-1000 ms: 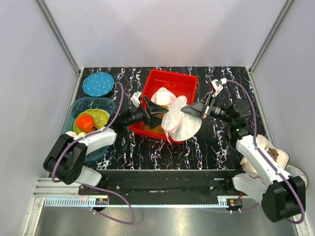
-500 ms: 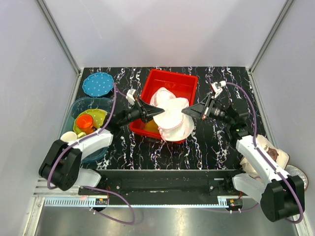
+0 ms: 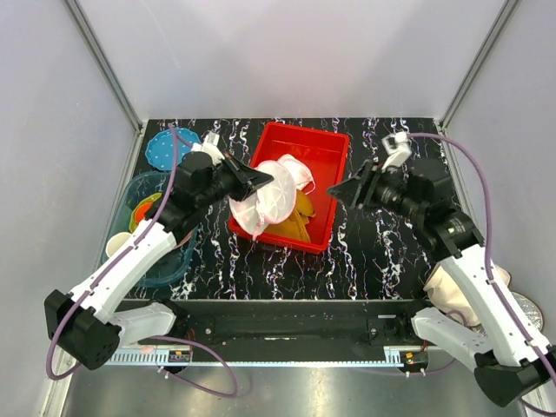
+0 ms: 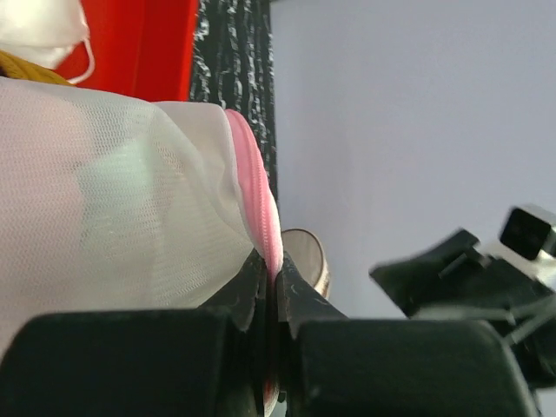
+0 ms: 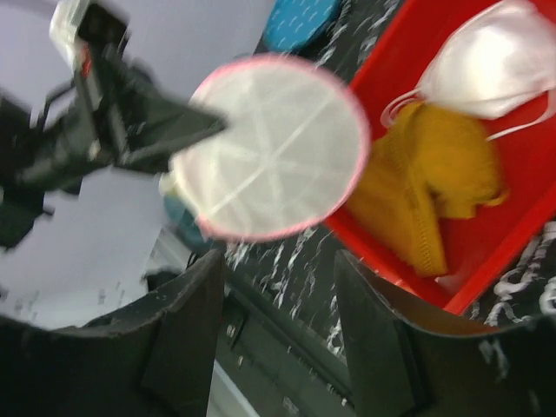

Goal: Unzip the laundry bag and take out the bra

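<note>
The laundry bag (image 3: 271, 201), a round white mesh pouch with a pink edge, hangs over the left side of the red bin (image 3: 304, 130). My left gripper (image 3: 263, 179) is shut on its pink zipper edging, which shows pinched between the jaws in the left wrist view (image 4: 272, 271). The bag (image 5: 274, 148) faces the right wrist camera flat on. My right gripper (image 3: 334, 193) stands open and apart from the bag, over the bin's right rim, with nothing between its fingers (image 5: 278, 261). The bra is hidden; the mesh (image 4: 104, 191) does not reveal what is inside.
In the red bin (image 5: 486, 269) lie a mustard-yellow cloth (image 3: 301, 217) and a smaller white piece with thin loops (image 3: 295, 169). A blue dotted plate (image 3: 169, 148) and a teal tub (image 3: 143, 261) with dishes stand at the left. A beige object (image 3: 452, 287) sits at the right edge.
My left gripper shut on the bag's pink edge and carried it up and to the left. My right gripper let go of the bag, opened and drew back to the right.
</note>
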